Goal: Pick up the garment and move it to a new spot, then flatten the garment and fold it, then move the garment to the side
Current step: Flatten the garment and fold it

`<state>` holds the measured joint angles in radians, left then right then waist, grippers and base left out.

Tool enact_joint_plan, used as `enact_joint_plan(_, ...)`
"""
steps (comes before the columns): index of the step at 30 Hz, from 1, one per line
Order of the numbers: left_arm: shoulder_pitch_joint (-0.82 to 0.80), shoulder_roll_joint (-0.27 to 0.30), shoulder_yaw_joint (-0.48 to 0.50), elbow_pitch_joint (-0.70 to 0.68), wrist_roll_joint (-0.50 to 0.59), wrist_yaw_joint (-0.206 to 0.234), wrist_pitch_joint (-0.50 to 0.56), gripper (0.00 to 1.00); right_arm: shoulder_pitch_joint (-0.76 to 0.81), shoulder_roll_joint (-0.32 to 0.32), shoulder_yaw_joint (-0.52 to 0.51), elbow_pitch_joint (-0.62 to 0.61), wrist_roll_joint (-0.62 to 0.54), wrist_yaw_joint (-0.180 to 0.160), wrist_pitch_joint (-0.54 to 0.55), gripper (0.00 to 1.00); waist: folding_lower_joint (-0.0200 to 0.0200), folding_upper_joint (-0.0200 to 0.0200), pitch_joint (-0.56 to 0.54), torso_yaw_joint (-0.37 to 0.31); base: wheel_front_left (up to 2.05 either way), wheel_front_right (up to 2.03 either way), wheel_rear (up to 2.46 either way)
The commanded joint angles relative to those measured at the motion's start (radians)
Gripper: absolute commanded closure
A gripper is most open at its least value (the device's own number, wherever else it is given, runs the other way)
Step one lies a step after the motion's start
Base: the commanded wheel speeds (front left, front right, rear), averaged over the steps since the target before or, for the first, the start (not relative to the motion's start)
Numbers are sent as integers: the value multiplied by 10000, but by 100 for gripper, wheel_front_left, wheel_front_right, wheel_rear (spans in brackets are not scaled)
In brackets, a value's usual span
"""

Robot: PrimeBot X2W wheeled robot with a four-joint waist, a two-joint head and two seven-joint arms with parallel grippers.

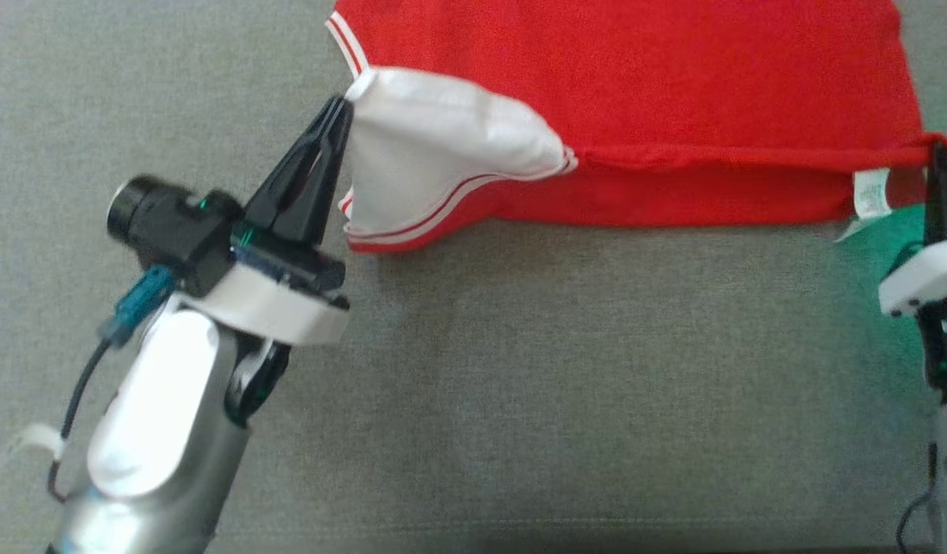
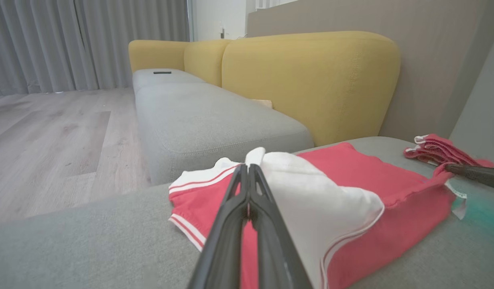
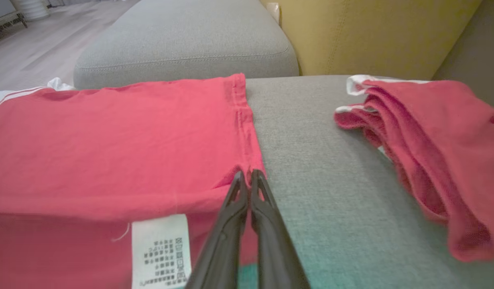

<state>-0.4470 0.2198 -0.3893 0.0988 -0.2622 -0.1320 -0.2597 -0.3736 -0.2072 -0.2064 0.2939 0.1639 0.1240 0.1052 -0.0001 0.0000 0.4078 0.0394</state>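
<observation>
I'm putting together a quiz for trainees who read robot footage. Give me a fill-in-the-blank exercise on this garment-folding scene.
The left gripper grips the red garment at its ___ part.
The right gripper is ___ on the garment's hem corner.
The garment lies on a ___ cushion.
The sofa backrest behind it is ___.
Missing words: white; shut; grey; yellow.
</observation>
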Motion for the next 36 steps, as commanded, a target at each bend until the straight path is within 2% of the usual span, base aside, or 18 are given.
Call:
enact_joint_plan(1, -495, 204, 299, -270, -17, 14, -20, 100, -280, -214, 185, -224, -75, 67, -102, 100, 1, 0, 129, 45, 0, 0, 0)
enact_joint_plan(12, -1591, 222, 183, 472, 116, 14, -20, 100, -1527, -422, 407, 698, -489, 67, -673, 100, 1, 0, 543, 50, 0, 0, 0)
enact_joint_plan(13, -1608, 208, 204, 556, 89, 14, -20, 82, -1585, -412, 374, 756, -503, 67, -766, 57, 1, 0, 552, 37, 0, 0, 0)
enact_joint_plan(14, -1621, 193, 233, 635, 67, 14, -20, 34, -1629, -394, 354, 800, -502, 67, -891, 0, 1, 0, 555, 27, 0, 0, 0)
enact_joint_plan(15, -1634, 176, 303, 686, 95, 14, -20, 1, -1659, -369, 361, 842, -468, 67, -1000, 0, 1, 0, 558, 18, 0, 0, 0)
enact_joint_plan(19, -1413, 19, 681, 652, 195, 14, -20, 0, -1552, -343, 438, 783, -332, 67, -1602, 0, 1, 0, 522, -14, 0, 0, 0)
enact_joint_plan(24, -345, -357, 1085, 857, -19, 14, -20, 0, -912, -214, 260, 438, -217, 67, -2028, 0, 1, 0, 356, -39, 0, 0, 0)
enact_joint_plan(29, 694, -722, 988, 1437, -639, 14, -20, 0, -210, 66, 21, 9, -129, 67, -2104, 0, 1, 0, 237, -89, 0, 0, 0)
enact_joint_plan(36, 1403, -1175, 1512, 1299, -1222, 14, -20, 0, 72, 327, -28, -231, -85, 67, -1990, 0, 1, 0, 200, -292, 0, 0, 0)
